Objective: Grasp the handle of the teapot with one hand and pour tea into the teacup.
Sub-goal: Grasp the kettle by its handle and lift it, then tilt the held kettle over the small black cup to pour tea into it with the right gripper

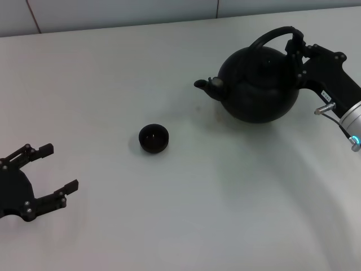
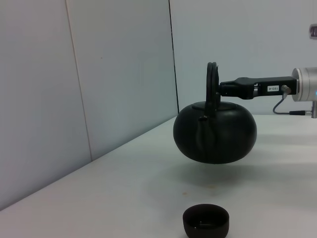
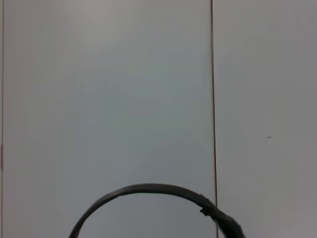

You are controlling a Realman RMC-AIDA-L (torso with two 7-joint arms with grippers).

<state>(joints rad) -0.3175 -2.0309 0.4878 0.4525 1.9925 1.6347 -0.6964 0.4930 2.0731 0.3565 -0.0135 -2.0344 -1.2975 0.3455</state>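
Black teapot [image 1: 259,84] hangs clear of the table, my right gripper [image 1: 295,49] pinching its handle [image 1: 271,36]. Carrying is the step; next I must bring the spout [image 1: 207,86] over the teacup [image 1: 154,138] and tip. My left gripper [image 1: 51,175] idles, spread.

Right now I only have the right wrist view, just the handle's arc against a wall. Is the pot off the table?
Observer: Yes. The left wrist view shows the teapot clear of the table, right gripper shut on the handle.
Operator: Is the spout over the cup?
Observer: No. The spout points to the robot's left; the teacup stands farther left, nearer the robot.
Operator: Left arm?
Observer: The left gripper is open, far from both.
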